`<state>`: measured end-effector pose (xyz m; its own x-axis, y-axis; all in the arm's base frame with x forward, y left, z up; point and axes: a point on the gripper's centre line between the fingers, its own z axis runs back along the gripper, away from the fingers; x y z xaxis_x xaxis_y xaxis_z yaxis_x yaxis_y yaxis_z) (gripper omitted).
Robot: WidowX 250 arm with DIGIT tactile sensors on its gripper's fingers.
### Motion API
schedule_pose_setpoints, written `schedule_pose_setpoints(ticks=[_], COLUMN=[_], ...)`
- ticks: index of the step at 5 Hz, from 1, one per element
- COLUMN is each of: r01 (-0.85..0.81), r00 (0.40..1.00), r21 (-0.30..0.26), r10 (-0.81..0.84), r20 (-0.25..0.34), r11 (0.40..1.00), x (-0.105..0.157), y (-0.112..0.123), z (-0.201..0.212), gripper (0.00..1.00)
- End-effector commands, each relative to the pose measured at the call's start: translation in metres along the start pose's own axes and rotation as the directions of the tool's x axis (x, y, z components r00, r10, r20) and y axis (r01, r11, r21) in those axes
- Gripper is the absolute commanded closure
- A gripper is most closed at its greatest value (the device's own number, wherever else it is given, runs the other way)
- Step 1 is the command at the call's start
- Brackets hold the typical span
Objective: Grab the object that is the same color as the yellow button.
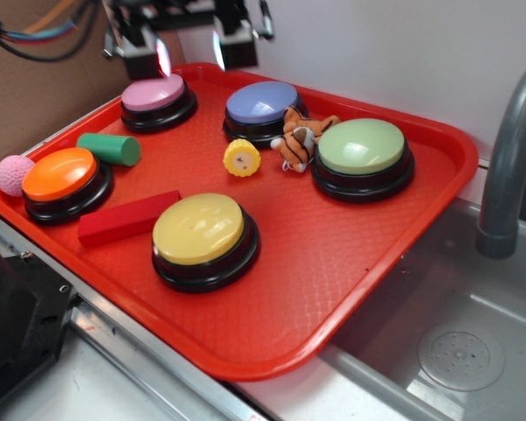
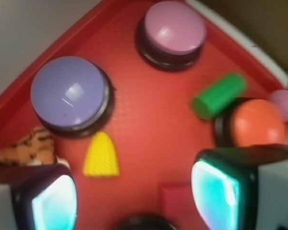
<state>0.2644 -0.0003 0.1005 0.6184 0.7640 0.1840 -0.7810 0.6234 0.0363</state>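
- The small yellow toy [image 1: 242, 159] lies on the red tray [image 1: 351, 263] near its middle, just beside the tiger plush [image 1: 300, 139] at its 3 o'clock and with the purple button [image 1: 262, 110] at about 1 o'clock. In the exterior view its pale face with tiny dots points toward the camera.
- In the wrist view the toy [image 2: 101, 154] shows only as a blurred yellow cone shape, its face not visible, sitting at 5 o'clock of the purple button [image 2: 69, 94].
- The yellow button [image 1: 203, 237] sits at 7 o'clock of the toy, apart from it, on a black base.
- The gripper [image 1: 189, 48] hangs over the tray's far edge, between the pink button [image 1: 157, 99] and the purple one, well apart from the toy. Its upper part is cut off by the frame top. Its jaws stand spread, nothing between them.
- In the wrist view the two fingers [image 2: 218, 189] are blurred and cropped at the bottom edge, with the red block's end and the yellow button's black base showing between them.
- The red block [image 1: 128, 218] lies at 9 o'clock of the yellow button; in the wrist view only its corner shows.
- The green cylinder [image 1: 110, 148] rests just beside the orange button [image 1: 64, 179]; the pink ball [image 1: 14, 174] is partly hidden behind that button at the tray's rim.
- The pale green button [image 1: 362, 155] stands at 3 o'clock of the plush.
- A grey faucet [image 1: 513, 158], cut off at the right edge, rises over the sink [image 1: 456, 342].
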Motion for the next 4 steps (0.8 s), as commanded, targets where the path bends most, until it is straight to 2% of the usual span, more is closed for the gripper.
schedule_pose_setpoints(ticks=[1,2,3,4], r01=[-0.056,-0.038,-0.045,-0.036], r00=[0.998,0.999,0.999,0.999], r21=[-0.046,0.016,0.006,-0.024], r10=[0.056,0.038,0.045,0.035], r20=[-0.007,0.012,0.026,-0.019], r11=[0.997,0.999,0.999,0.999], x=[-0.005,-0.017,-0.022,-0.022], y=[-0.014,-0.009,-0.006,-0.005], z=[-0.047,-0.058,-0.068,-0.07], gripper=[0.0,0.0,0.0,0.0])
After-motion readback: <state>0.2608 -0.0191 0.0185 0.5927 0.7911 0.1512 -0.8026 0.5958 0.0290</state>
